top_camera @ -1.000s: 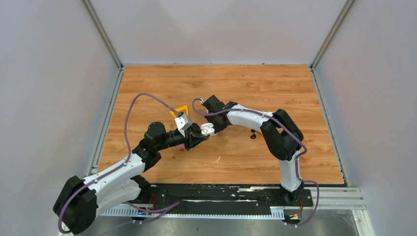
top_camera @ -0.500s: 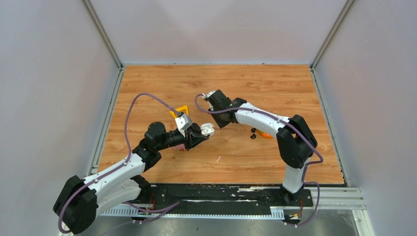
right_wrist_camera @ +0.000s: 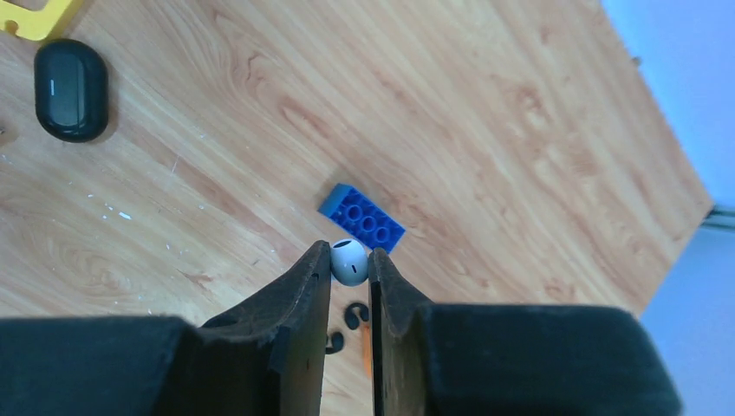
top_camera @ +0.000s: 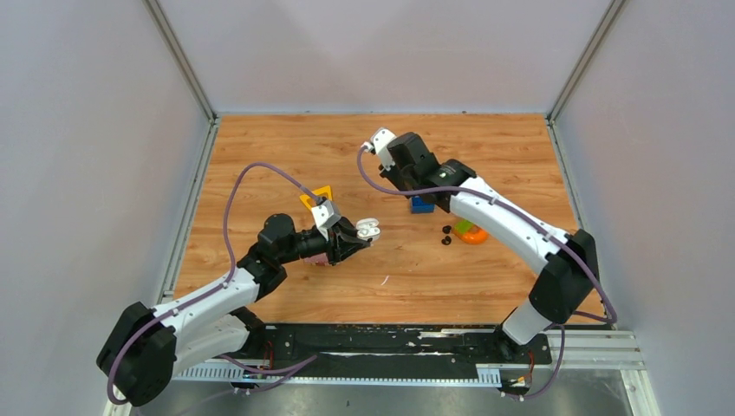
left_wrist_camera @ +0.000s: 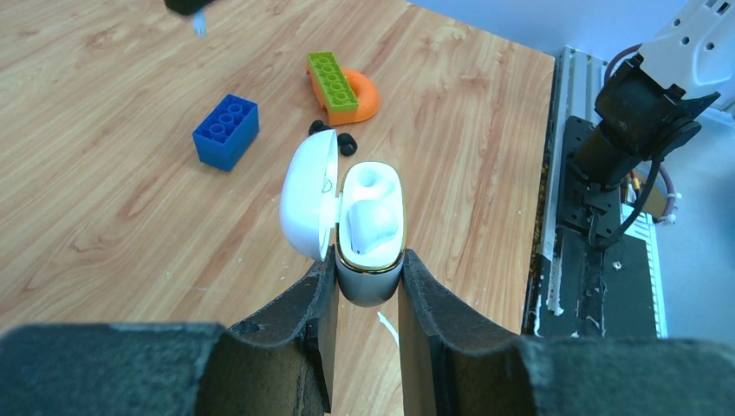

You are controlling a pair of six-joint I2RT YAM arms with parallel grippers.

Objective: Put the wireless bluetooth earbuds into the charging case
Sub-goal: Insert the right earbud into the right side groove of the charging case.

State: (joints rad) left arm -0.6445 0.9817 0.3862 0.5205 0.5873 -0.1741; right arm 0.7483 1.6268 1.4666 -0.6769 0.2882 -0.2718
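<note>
Holding the charging case [left_wrist_camera: 371,276] by its lower body, the left jaws are closed narrowly on either side of it. The hinged lid stands open to one side. The left arm [top_camera: 208,299] is bent at the elbow and reaches towards the middle of the desk [top_camera: 485,147]. The case appears to be lifted clear of the wood, with its opening turned upward. One white earbud [left_wrist_camera: 368,227] seems to be seated in the nearer recess, and the farther recess looks empty.

The right jaws are nearly closed and pinch the second earbud [right_wrist_camera: 349,262] by its rounded head. Its stem sticks out beyond the fingertips. The right arm [top_camera: 511,225] stretches far out over the desk with its wrist tipped downward, above a blue brick [right_wrist_camera: 362,224] and well apart from the case. On the desk nearby lie a black oval pod [right_wrist_camera: 71,88], a green brick on an orange ring [left_wrist_camera: 342,85] and a few small black bits [left_wrist_camera: 334,139].

The step in hand looks like carrying the last earbud to the case. The next move calls for bringing the right wrist over the empty recess and turning the earbud so its stem points down into it. The earbud would then be lowered gently while the left jaws keep the case steady. The grip is on a small, smooth head, so the earbud may twist or slip.
</note>
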